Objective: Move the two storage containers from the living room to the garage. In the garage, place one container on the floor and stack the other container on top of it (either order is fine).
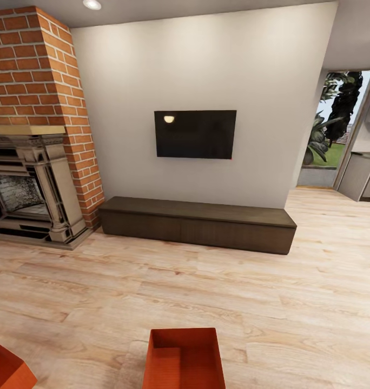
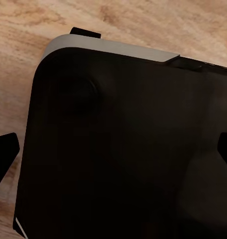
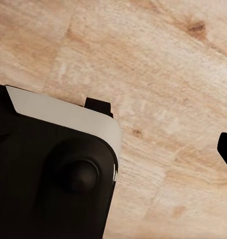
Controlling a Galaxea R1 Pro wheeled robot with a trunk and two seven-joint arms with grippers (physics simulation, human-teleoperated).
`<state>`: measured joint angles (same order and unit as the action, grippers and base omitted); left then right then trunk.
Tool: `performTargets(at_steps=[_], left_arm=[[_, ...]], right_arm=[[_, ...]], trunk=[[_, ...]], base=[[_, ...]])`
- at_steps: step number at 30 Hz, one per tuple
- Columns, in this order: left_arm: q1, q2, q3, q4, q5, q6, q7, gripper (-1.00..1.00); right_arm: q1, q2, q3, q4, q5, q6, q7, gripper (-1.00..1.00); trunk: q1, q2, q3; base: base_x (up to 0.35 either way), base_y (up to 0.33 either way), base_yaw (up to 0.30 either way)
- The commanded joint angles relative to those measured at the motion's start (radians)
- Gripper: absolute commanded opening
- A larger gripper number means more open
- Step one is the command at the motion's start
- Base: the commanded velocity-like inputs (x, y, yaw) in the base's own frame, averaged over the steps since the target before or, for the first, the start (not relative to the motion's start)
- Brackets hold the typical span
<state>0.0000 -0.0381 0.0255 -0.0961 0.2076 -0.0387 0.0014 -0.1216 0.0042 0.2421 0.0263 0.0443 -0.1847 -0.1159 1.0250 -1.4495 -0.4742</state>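
Both storage containers sit on the living room's light wood-plank floor, on the near side of the long dark low cabinet and well apart from it. One orange-red container lies almost straight out from the cabinet's middle, open top up and empty; the second container shows as one corner, off toward the fireplace end of the cabinet. They rest flat and apart, neither stacked nor lifted — the carrying has not begun, and the garage is not in sight.

The wall TV hangs directly above the cabinet, its screen dark with a lamp's reflection. The red brick fireplace stands just beside the cabinet's one end; past the other end a glass door opens onto greenery.

Both wrist views look down on the planks over the robot's dark base — I judge the arms hang tucked at its sides, a travelling posture. In each, only dark finger tips poke in at the edges, with nothing between them; how wide the jaws stand I cannot tell.

No brand, label or writing is legible anywhere
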Motion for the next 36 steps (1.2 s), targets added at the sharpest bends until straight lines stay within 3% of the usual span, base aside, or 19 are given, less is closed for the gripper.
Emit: performTargets(at_steps=[1,21,27,36], left_arm=[[0.000,0.000,0.002,-0.001,0.005,-0.002,0.000,1.00],[0.000,0.004,-0.002,-0.004,0.004,-0.003,0.006,1.00],[0.000,0.042,-0.007,-0.006,-0.003,-0.003,0.008,1.00],[0.000,0.050,-0.007,-0.005,-0.004,-0.003,0.007,1.00]], right_arm=[[-0.001,0.001,0.003,0.003,0.005,-0.004,-0.005,1.00],[-0.001,0.001,-0.001,0.002,0.003,-0.004,-0.005,1.00],[-0.001,0.004,0.000,0.001,0.003,-0.004,-0.005,1.00],[-0.001,0.003,0.000,0.001,0.005,-0.004,-0.006,1.00]], trunk=[[0.000,0.000,-0.001],[0.000,0.000,-0.020],[0.000,0.000,-0.030],[0.000,0.000,-0.044]], base=[[0.000,0.000,0.000],[0.000,0.000,0.000],[0.000,0.000,0.000],[0.000,0.000,0.000]])
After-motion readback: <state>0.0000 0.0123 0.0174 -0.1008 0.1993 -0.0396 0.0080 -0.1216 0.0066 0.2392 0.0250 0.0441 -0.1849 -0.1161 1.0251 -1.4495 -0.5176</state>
